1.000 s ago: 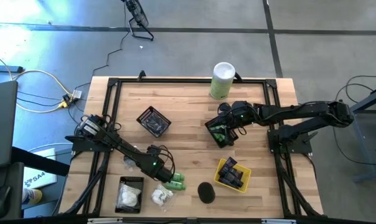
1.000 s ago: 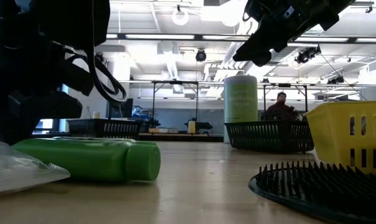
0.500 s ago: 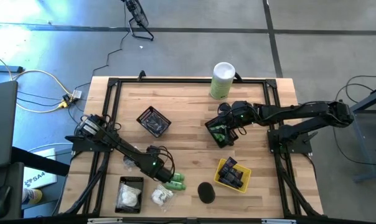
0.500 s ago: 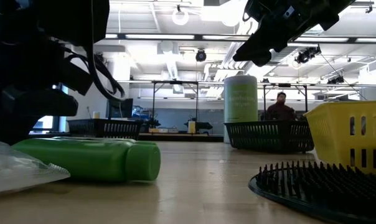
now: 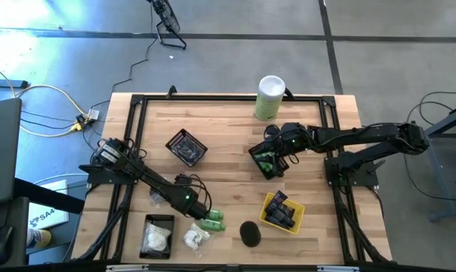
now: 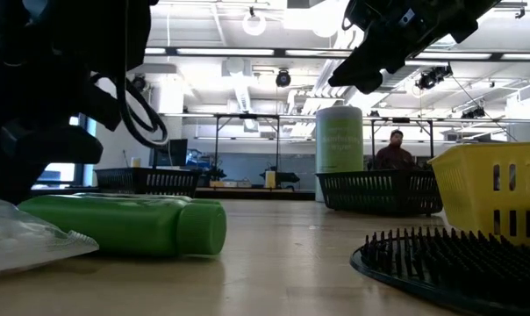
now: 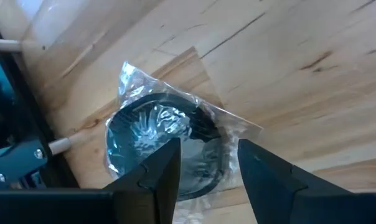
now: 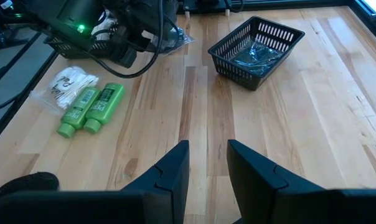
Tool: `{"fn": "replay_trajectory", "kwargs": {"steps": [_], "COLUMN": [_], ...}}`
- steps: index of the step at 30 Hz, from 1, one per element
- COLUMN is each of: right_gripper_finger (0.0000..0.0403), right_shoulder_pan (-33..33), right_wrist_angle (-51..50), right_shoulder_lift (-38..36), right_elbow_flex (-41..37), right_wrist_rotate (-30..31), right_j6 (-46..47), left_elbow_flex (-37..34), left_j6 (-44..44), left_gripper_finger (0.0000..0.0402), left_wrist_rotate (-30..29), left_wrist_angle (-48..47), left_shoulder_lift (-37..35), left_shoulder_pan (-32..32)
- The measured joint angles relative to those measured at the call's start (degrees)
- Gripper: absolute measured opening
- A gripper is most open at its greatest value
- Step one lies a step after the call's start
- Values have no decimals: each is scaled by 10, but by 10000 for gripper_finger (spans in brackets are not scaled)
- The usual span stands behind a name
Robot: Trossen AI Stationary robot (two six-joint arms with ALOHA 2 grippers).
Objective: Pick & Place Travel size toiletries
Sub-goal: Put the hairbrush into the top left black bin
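Two green bottles (image 5: 212, 221) lie side by side on the table's front edge, just beside my left gripper (image 7: 203, 163). Its fingers stand parted, gripping nothing, over a black disc (image 7: 166, 146) sealed in a crinkled clear bag. My right gripper (image 8: 208, 163), slightly open and empty, hovers above a black basket (image 5: 267, 160).

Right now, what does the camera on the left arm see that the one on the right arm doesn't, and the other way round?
Only the left wrist view clearly shows a black disc in a clear bag lying on the wood, just past the left claw, whose fingers are apart. Only the right wrist view shows two green bottles, a white packet, a black basket and the left arm. Both show the wooden table.
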Motion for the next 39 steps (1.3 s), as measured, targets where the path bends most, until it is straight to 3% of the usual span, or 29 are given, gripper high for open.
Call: {"fn": "replay_trajectory", "kwargs": {"steps": [9,29,39], "right_gripper_finger": [100,100,100], "right_shoulder_pan": [0,0,0], "right_wrist_angle": [0,-3,-4], "right_shoulder_lift": [0,0,0], "right_elbow_flex": [0,0,0], "right_wrist_rotate": [0,0,-1], "right_j6": [0,18,20], "left_elbow_flex": [-4,-46,-52], "left_j6": [34,40,89], "left_gripper_finger": [155,154,154], "left_wrist_rotate": [-17,22,30], "left_wrist_angle": [29,74,83], "left_shoulder_lift": [-1,-4,-3], "left_shoulder_pan": [0,1,1]}}
